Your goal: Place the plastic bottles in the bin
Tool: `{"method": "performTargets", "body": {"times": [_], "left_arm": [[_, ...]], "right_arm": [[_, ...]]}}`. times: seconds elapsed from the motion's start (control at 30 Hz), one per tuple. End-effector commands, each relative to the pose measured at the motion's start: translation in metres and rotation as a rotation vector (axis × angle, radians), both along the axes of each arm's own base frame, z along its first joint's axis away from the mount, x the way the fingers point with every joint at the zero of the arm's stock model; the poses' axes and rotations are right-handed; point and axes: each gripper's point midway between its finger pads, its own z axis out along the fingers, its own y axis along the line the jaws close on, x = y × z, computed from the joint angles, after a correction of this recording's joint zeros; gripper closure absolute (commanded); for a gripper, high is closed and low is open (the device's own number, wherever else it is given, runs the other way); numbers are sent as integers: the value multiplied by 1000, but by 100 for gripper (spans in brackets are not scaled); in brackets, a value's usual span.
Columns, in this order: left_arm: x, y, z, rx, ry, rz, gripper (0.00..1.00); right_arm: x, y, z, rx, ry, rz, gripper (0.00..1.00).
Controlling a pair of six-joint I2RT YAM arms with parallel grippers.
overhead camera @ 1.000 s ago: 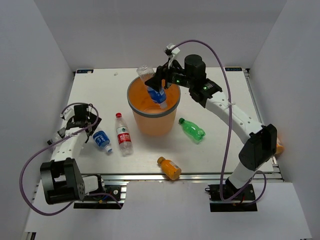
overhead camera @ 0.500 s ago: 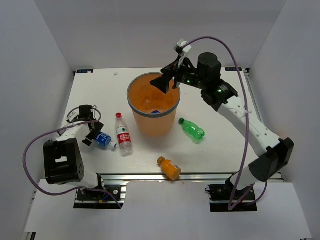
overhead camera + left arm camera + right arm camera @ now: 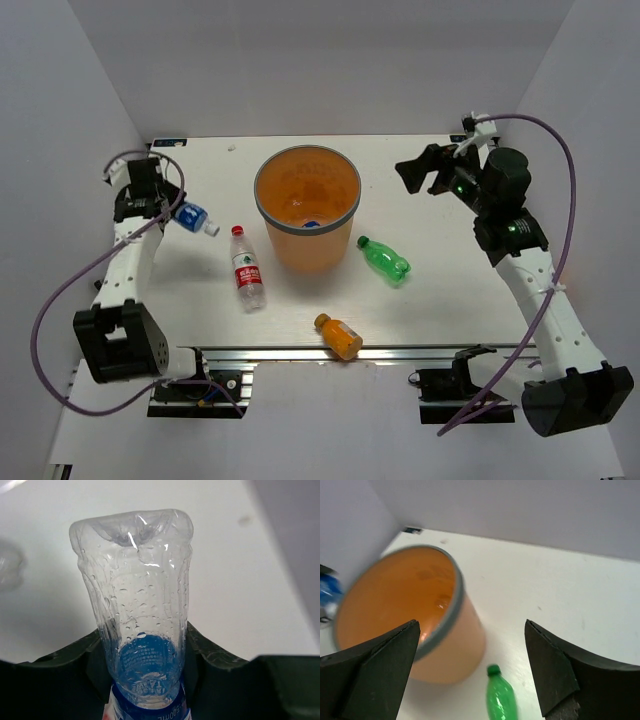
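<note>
My left gripper (image 3: 170, 206) is raised at the back left, shut on a clear plastic bottle with a blue label (image 3: 191, 217). In the left wrist view that bottle (image 3: 137, 595) stands squeezed between the dark fingers (image 3: 200, 647). The orange bin (image 3: 262, 200) stands mid-table, and a bit of blue label (image 3: 312, 224) shows on its floor. A red-capped bottle (image 3: 247, 270), a green bottle (image 3: 385, 257) and an orange bottle (image 3: 339, 336) lie on the table. My right gripper (image 3: 413, 175) hangs open and holds nothing, right of the bin (image 3: 465, 645) and above the green bottle (image 3: 501, 699).
White walls close in the table on the left, back and right. An aluminium rail (image 3: 400, 352) runs along the near edge, just in front of the orange bottle. Purple cables (image 3: 60, 300) loop off both arms.
My left gripper shut on the blue-labelled bottle and lifted it toward the back left. My right gripper let its bottle fall into the bin, then swung away to the right.
</note>
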Motion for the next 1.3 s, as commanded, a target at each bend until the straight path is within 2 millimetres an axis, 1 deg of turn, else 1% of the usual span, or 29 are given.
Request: {"method": "performTargets", "body": {"times": [0.0, 0.07, 0.1, 0.13, 0.2, 0.23, 0.27, 0.3, 0.33, 0.4, 0.43, 0.47, 0.5, 0.53, 0.6, 0.63, 0.67, 0.7, 0.73, 0.8, 0.83, 0.9, 0.97, 1.0, 1.03, 1.07, 1.13, 1.2, 1.27], "left_arm": [[10, -7, 125, 52, -316, -72, 60], [16, -26, 179, 57, -493, -176, 62], [17, -46, 195, 24, -548, -270, 62], [19, -56, 215, 26, -616, -311, 63], [17, -95, 240, -3, -704, -431, 63], [17, -113, 254, 9, -757, -488, 59], [13, -144, 265, -1, -787, -570, 58], [17, -158, 264, 0, -779, -597, 57], [14, -185, 267, 2, -787, -675, 57], [25, -200, 266, 17, -779, -668, 57], [24, -222, 262, 23, -773, -717, 57], [28, -230, 258, 33, -759, -721, 57], [36, -243, 250, 42, -734, -738, 57], [36, -258, 243, 61, -712, -773, 55], [41, -270, 234, 75, -677, -792, 52], [45, -278, 219, 93, -631, -804, 49], [45, -279, 214, 102, -617, -802, 45], [46, -282, 208, 109, -601, -806, 28], [45, -285, 203, 119, -590, -817, 18], [44, -286, 198, 123, -579, -825, 5], [42, -287, 195, 129, -575, -834, 2], [39, -286, 200, 130, -581, -833, 2], [37, -288, 214, 142, -607, -852, 2], [36, -286, 217, 148, -599, -853, 2], [35, -285, 229, 158, -620, -854, 2], [34, -284, 234, 163, -622, -856, 2], [31, -275, 244, 186, -622, -828, 2], [26, -259, 261, 221, -642, -771, 2], [21, -245, 268, 244, -645, -716, 2]], "right_arm": [[7, -30, -29, -10, 70, -113, 11], [9, -36, -56, -74, 106, -121, 11], [9, -37, -68, -95, 131, -112, 11], [9, -37, -78, -125, 143, -98, 11], [9, -31, -108, -162, 202, -36, 11], [13, -30, -126, -201, 228, -13, 11], [11, -27, -141, -219, 254, 20, 11], [11, -25, -152, -233, 266, 38, 11], [14, -24, -167, -248, 289, 55, 11], [11, -23, -193, -278, 336, 86, 11], [10, -22, -211, -291, 379, 105, 11], [8, -20, -220, -300, 394, 126, 11], [5, -19, -231, -305, 417, 138, 11], [6, -19, -241, -311, 432, 145, 11], [10, -27, -256, -327, 477, 90, 11], [11, -28, -266, -336, 503, 84, 11], [11, -27, -269, -338, 503, 84, 11], [8, -26, -278, -338, 518, 98, 10], [5, -23, -282, -337, 516, 111, 11], [5, -13, -285, -344, 471, 140, 11], [1, -12, -292, -358, 484, 150, 11], [1, -7, -295, -384, 478, 156, 11], [1, -3, -301, -391, 489, 173, 11], [0, -3, -308, -397, 507, 180, 11], [0, -2, -312, -401, 518, 181, 11], [4, -3, -314, -412, 523, 167, 11], [4, -7, -329, -445, 577, 146, 11], [7, -7, -338, -446, 605, 141, 11], [7, -8, -341, -448, 624, 131, 11]]}}
